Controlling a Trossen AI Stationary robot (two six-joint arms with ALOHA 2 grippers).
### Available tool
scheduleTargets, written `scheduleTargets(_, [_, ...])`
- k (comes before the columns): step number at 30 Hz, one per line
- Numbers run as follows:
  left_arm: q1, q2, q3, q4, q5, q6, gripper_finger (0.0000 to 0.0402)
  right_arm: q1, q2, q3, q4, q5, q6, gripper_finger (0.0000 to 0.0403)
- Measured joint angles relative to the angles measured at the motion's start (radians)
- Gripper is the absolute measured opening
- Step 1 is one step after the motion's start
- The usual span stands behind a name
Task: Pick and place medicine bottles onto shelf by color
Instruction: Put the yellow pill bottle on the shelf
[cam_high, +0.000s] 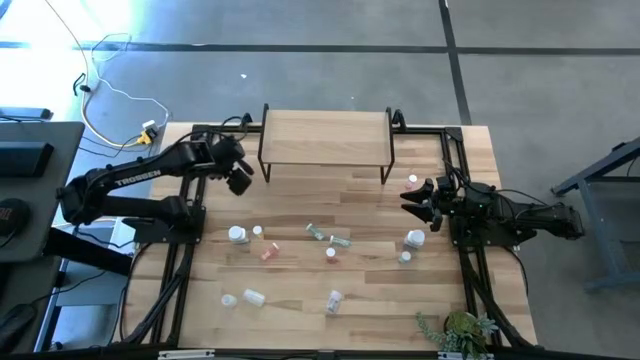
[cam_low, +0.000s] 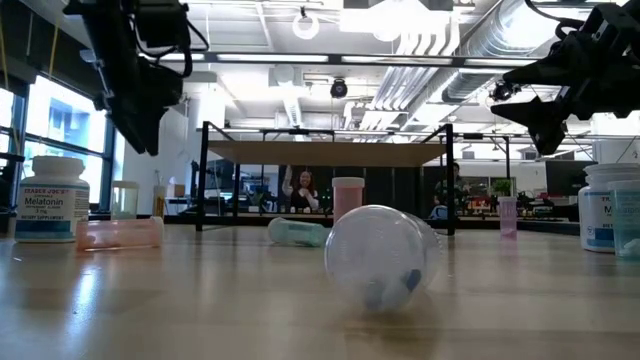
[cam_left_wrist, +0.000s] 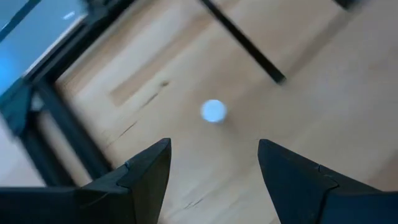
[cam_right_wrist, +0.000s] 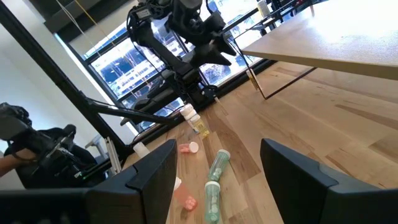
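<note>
— Wooden shelf (cam_high: 325, 133) on black legs stands at the far side of my counter (cam_high: 480, 160). What do you see on it?

— I see no bottle on its board. The medicine bottles are all down on the counter in front of it. A white jar (cam_high: 238, 235) stands on the left side. Two green bottles (cam_high: 328, 236) lie in the middle. A pink one (cam_high: 268, 253) lies near the white jar. A clear jar (cam_high: 334, 300) lies on its side near the front.

— Where are my arms?

— My left gripper (cam_high: 240, 178) hangs in the air just left of the shelf, well behind the white jar. Its fingers (cam_left_wrist: 146, 171) are spread apart and hold nothing. My right gripper (cam_high: 418, 204) hangs right of the shelf, near a pink bottle (cam_high: 413, 181). It is spread apart too, with nothing in it.
</note>
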Motion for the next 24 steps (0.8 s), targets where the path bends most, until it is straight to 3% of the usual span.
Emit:
scheduleTargets(6, [0.068, 0.0, 0.0, 0.017, 0.158, 0.318, 0.0229, 0.0, 0.0, 0.0, 0.0, 0.0, 0.0, 0.0222])
scheduleTargets(16, [0.217, 0.0, 0.0, 0.04, 0.346, 0.543, 0.0229, 0.0, 0.0, 0.0, 0.0, 0.0, 0.0, 0.0222])
scheduleTargets(24, [0.263, 0.0, 0.0, 0.042, 0.366, 0.759, 0.0229, 0.0, 0.0, 0.0, 0.0, 0.0, 0.0, 0.0222])
